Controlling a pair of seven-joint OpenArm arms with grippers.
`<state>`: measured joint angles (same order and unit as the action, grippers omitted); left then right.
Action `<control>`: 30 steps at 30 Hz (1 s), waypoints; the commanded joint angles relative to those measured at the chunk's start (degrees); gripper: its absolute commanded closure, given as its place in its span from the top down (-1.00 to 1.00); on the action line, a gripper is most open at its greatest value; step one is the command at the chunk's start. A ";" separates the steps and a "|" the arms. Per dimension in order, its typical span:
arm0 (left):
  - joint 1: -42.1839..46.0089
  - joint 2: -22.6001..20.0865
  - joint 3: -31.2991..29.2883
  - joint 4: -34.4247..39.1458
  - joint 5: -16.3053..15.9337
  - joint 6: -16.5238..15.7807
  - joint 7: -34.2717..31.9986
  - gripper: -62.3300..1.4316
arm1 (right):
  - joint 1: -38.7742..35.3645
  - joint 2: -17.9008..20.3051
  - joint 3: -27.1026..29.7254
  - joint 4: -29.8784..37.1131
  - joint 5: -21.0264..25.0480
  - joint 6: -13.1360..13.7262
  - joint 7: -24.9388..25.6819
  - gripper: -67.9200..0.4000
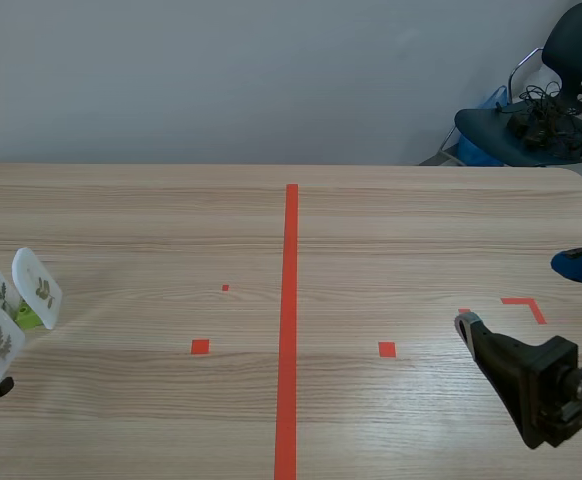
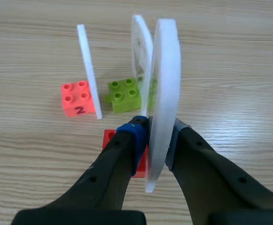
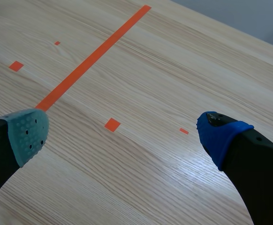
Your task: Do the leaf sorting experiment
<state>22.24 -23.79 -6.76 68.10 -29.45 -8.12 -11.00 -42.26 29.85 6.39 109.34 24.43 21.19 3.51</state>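
Two grippers, one loaded.
Left gripper [image 2: 156, 137], low over the table, pinches an upright white card [image 2: 167, 70] edge-on; right gripper [image 3: 122, 131] hangs wide open, holding nothing.

Light wood-grain table [image 1: 121, 220], crossed by an orange-red tape line [image 1: 291, 300] running away from the robot, stood before a plain pale grey wall [image 1: 221, 80]. Beyond the table's far right corner was a dark blue chair [image 1: 571, 45] with a tangle of black cables [image 1: 536, 118] on its seat; lighting was even
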 commanded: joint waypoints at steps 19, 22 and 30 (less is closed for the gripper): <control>-9.73 1.20 0.33 -12.24 -0.39 -0.98 -1.62 -0.59 | 0.50 -0.02 0.70 1.01 0.44 -0.20 0.72 1.00; -9.75 1.20 0.33 -12.22 -0.39 -2.60 -1.64 -0.21 | 0.50 -0.02 0.70 1.01 0.44 -0.20 0.72 1.00; -9.73 0.57 0.04 -11.67 -0.37 -2.69 -3.15 0.27 | 0.50 -0.02 0.70 1.01 0.44 -0.20 0.72 1.00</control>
<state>12.69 -22.28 -6.39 54.65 -29.63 -10.72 -13.23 -42.26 29.85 6.39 109.34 24.43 21.19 3.38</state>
